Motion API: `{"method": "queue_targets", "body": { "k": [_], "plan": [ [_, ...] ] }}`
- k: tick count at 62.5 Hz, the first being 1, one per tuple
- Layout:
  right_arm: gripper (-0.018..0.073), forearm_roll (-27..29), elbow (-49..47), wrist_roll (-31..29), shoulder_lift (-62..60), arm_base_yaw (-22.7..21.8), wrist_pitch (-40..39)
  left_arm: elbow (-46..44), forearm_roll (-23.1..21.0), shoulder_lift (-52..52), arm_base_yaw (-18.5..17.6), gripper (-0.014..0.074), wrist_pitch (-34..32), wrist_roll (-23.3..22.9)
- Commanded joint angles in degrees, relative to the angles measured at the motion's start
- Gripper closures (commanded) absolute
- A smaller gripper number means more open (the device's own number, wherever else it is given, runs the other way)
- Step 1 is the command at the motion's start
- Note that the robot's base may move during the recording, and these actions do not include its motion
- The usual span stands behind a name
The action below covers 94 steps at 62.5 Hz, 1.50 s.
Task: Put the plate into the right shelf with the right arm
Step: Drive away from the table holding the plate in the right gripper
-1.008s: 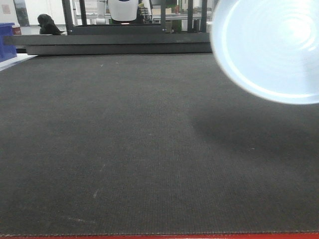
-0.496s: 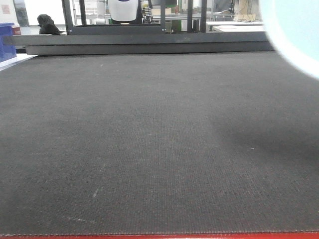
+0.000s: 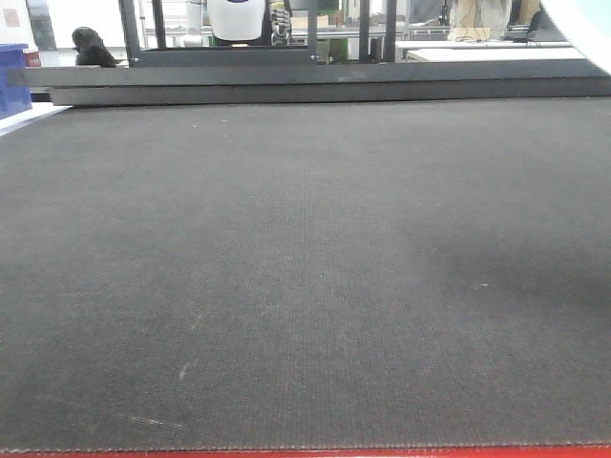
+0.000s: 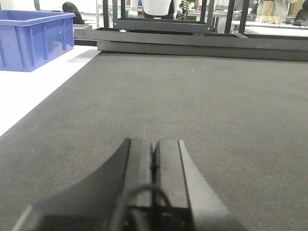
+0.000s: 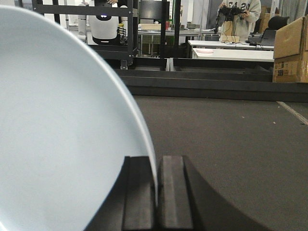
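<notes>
Right wrist-mounted: plate [image 5: 62, 125] in end effector [image 5: 157, 168]

Three low views (wrists nearest) share the mat [image 3: 286, 286].

Plate [image 5: 62, 125] held on edge in the right gripper [image 5: 157, 166], table top [image 5: 231, 134] ahead
Its rim sits between the fingers, its body spreading left of the gripper. Past the table's far edge stands a frame [image 5: 130, 29], boxes [image 5: 291, 48] ahead-right. Ahead-left of the left gripper [image 4: 154, 149], a bin [image 4: 29, 38] sits beside the table top.
</notes>
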Motion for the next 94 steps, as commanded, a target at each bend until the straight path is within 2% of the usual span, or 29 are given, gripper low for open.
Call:
{"method": "queue_targets", "body": {
  "k": [1, 94],
  "plan": [
    [0.0505, 0.57, -1.68, -0.49, 0.39, -0.38, -6.33, 0.59, -0.47, -0.59, -0.11, 0.0724, -5.16, -0.40],
    [0.0505, 0.57, -1.68, -0.49, 0.39, -0.38, -6.33, 0.59, -0.47, -0.59, -0.11, 0.0724, -5.16, -0.40]
  ]
}}
